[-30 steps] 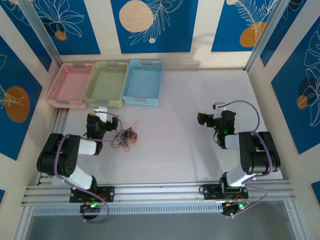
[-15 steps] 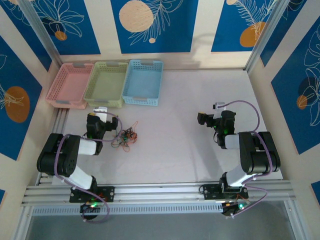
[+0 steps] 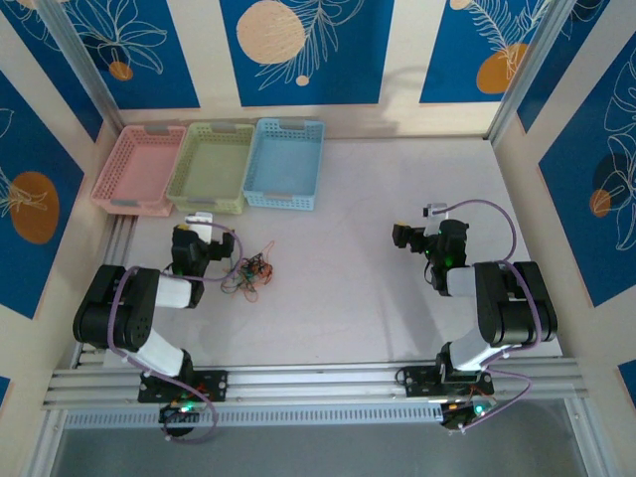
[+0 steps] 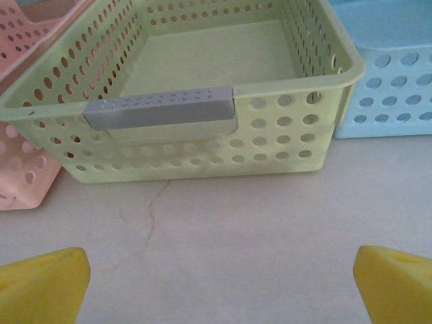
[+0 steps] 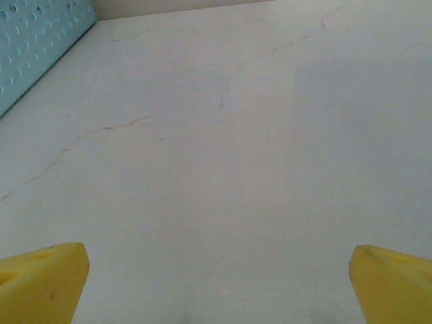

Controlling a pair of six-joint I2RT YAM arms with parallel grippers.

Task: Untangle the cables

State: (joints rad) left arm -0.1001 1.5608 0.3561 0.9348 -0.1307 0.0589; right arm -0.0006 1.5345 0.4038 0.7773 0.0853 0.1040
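The cables (image 3: 248,273) are lying in a small knotted clump of black, red-orange and a little green on the table (image 3: 348,298), in its near-left part. They are sitting just to the right of the left tool (image 3: 197,238), beside it rather than between its fingers; whether any strand is touching the arm cannot be told from the top view.

The left tool (image 4: 219,290) is pointing toward the far edge, facing the green basket (image 4: 189,145) with its grey handle (image 4: 158,108). A pink basket (image 4: 27,169) is standing to the left of the green one and a blue basket (image 4: 385,101) to its right. Its yellow fingers (image 4: 44,287) are standing wide apart, released and gripping nothing, with bare table showing between them.

The right tool (image 3: 405,237) is hovering over the right half of the table, well apart from the cables. In its wrist view the right tool (image 5: 216,283) is likewise spread wide and released, with bare table showing between its fingers.
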